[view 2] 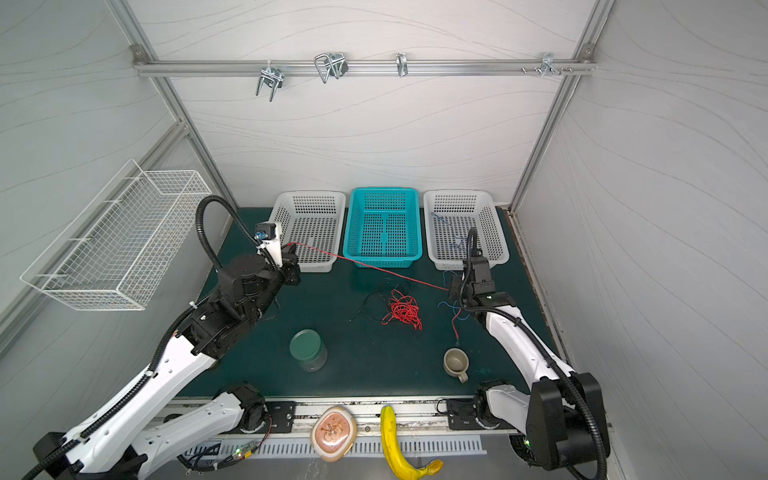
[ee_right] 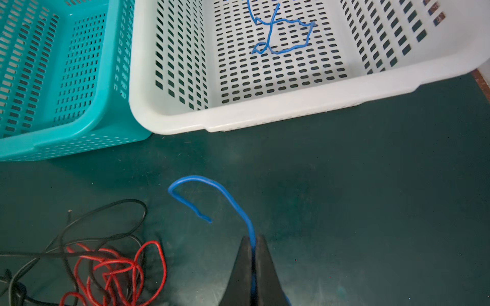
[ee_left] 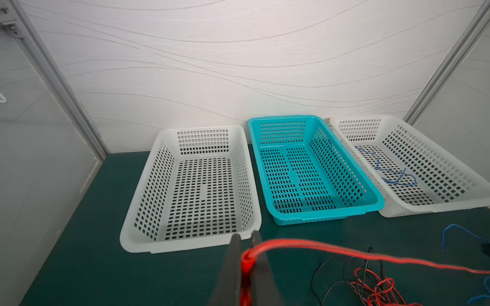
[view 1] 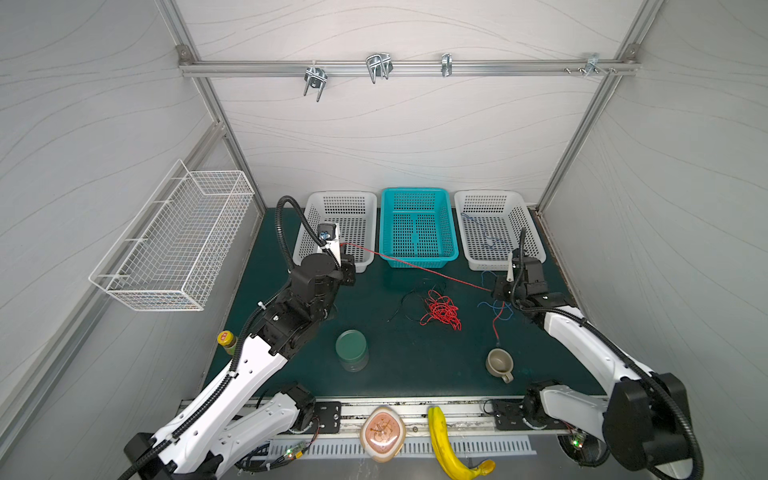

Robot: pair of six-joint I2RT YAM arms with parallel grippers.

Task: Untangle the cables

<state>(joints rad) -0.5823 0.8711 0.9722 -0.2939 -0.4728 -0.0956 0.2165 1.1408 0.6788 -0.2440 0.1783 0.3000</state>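
Observation:
A red cable (view 1: 415,266) runs taut from my left gripper (view 1: 344,246), by the left white basket, across to my right gripper (view 1: 496,291), and its tail drops past that gripper onto the mat. In the left wrist view the left gripper (ee_left: 245,234) is shut on this red cable (ee_left: 318,246). The right gripper (ee_right: 253,237) is shut on a blue cable (ee_right: 212,182) that curls over the mat. A red and black tangle (view 1: 440,309) lies between the arms. Another blue cable (ee_right: 281,34) lies in the right white basket (ee_right: 265,114).
At the back stand a white basket (view 1: 370,199), a teal basket (view 1: 415,191) and a second white basket (view 1: 486,193). A green jar (view 1: 351,349) and a mug (view 1: 498,363) stand nearer the front. A wire basket (view 1: 174,241) hangs on the left wall.

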